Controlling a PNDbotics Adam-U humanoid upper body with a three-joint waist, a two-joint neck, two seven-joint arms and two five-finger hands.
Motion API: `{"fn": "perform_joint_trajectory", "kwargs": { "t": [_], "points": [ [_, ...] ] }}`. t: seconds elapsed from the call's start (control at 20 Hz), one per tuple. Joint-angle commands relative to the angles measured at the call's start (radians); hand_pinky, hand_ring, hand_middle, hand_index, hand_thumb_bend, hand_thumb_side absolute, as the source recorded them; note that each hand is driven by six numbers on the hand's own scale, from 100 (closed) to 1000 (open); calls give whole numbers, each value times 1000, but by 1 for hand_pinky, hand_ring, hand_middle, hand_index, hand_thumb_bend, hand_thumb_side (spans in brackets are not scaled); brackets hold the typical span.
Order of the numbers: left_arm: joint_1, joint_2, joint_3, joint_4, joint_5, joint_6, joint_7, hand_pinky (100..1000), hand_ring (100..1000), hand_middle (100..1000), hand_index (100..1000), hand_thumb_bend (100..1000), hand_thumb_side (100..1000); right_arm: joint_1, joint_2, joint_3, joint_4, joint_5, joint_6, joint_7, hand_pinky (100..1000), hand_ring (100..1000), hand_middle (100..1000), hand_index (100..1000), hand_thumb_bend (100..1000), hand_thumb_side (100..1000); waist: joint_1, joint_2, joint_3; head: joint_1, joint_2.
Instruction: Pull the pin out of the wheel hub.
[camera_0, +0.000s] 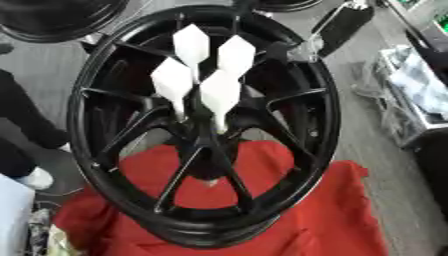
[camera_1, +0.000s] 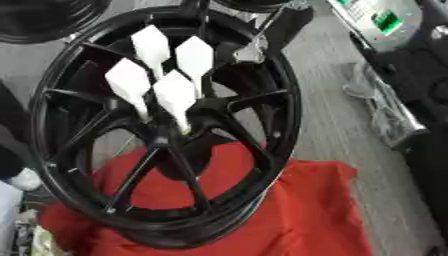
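Currently, left eye view: black wheel hub (camera_0: 203, 125) stands tilted over a red cloth (camera_0: 324, 210), filling the middle of the scene. Four white pins (camera_0: 219, 95) sit bunched at the centre, wide heads fanned up toward the far side, narrow ends going down into the centre of the spokes. My right gripper shows at the upper right of the wheel rim, on none of the four pins, but whether it is open or closed can't be told; the left hand is not seen, so its state can't be told either. To do the step well, I judge: take one pin just under its head, pull straight along its own axis, avoid knocking its neighbours. Right eye view: same layout, the hub's rim (camera_1: 284, 100) shifted left; grey equipment at far right carries a green patch (camera_1: 385, 21), perhaps a label, not readable. No other writing.
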Motion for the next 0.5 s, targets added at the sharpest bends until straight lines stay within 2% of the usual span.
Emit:
{"fn": "perform_joint_trajectory", "kwargs": {
  "t": [0.05,0.5],
  "points": [
    [-9,25,9,-18,5,-1,2,696,758,685,705,100,764,-27,-5,-14,21,1,-219,209,872,798,796,905,177,349,1,-25,3,-3,6],
    [-10,29,12,-22,11,-2,7,696,759,684,706,100,765,-37,10,7,55,-12,-256,227,880,799,801,911,152,346,-3,-15,23,-17,6]
  ]
}}
